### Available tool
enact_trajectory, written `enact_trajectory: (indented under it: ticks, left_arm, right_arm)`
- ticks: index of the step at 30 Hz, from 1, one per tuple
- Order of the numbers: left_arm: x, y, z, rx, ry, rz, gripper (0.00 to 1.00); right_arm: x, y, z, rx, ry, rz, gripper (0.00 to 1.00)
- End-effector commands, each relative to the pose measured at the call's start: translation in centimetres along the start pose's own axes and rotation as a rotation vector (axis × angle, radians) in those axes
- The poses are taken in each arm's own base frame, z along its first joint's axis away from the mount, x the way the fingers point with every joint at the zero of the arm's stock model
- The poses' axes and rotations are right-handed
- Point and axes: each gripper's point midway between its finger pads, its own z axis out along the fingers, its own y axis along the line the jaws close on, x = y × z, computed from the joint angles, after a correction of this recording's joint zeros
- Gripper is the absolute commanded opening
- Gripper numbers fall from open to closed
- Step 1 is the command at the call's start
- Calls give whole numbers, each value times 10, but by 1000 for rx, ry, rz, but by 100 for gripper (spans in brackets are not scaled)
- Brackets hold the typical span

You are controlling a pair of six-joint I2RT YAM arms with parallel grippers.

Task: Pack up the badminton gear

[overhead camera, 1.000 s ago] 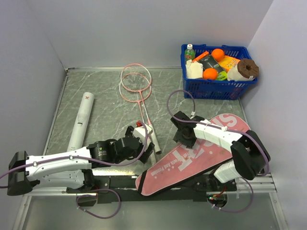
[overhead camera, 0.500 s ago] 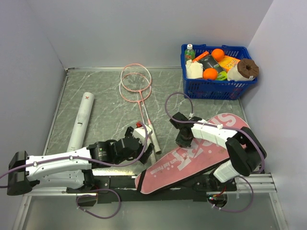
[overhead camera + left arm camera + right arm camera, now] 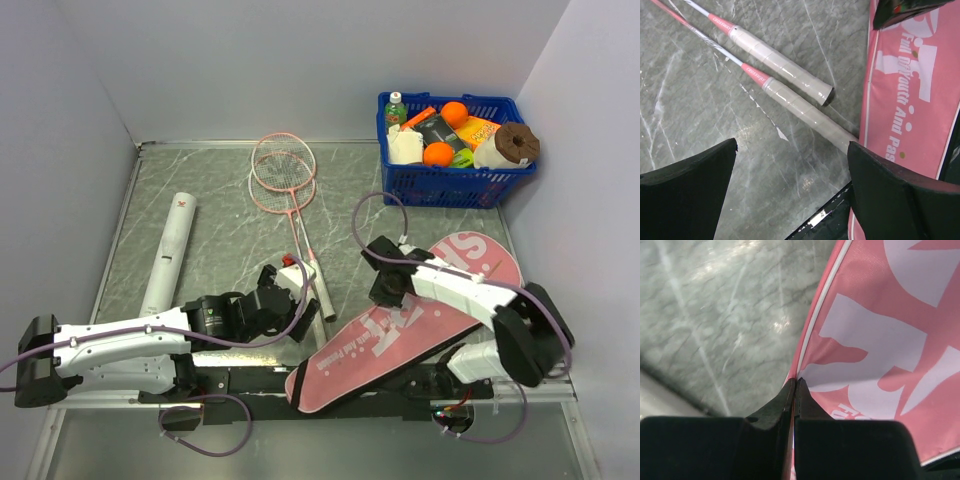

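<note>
The right claw point(image 3: 795, 384) is pinched tight on the piped edge of the bag point(image 3: 345, 365), I'd guess to drag the bag round and straighten it. The left claw point(image 3: 792, 192) hangs spread wide over the handles of the rackets point(image 3: 790, 102). These lie beside the bag, and one butt may tuck under it; I can't quite tell. The tube point(image 3: 170, 245) lies well apart, far left. The bag looks flat and unpacked. The basket point(image 3: 450, 187) at the back holds oranges point(image 3: 455, 112) and a bottle point(image 3: 396, 105).

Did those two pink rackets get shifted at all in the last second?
No. The pink rackets lie where they were, their heads as far from the blue basket as before.
</note>
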Motion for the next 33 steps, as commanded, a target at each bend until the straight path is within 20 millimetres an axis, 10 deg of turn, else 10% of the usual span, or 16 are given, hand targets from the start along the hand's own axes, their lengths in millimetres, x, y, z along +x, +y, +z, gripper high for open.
enact_trajectory:
  ticks: [1,19,26,33]
  left_arm:
    - [-26,0,-13,-11,-57,-35,96]
    - [-93,28,-75,-72,-223,-118,96]
    - [-99,35,-89,-71,-260,-158,96]
    - [-97,40,-93,-85,-267,-167,96]
  right_arm:
    - [-10,16,-43,-136,-64,-13,0]
    - [28,133,-139,-504,-16,-230,0]
    - [47,181,-144,-560,36,-431,0]
    - [25,222,-159,-612,-60,-576,0]
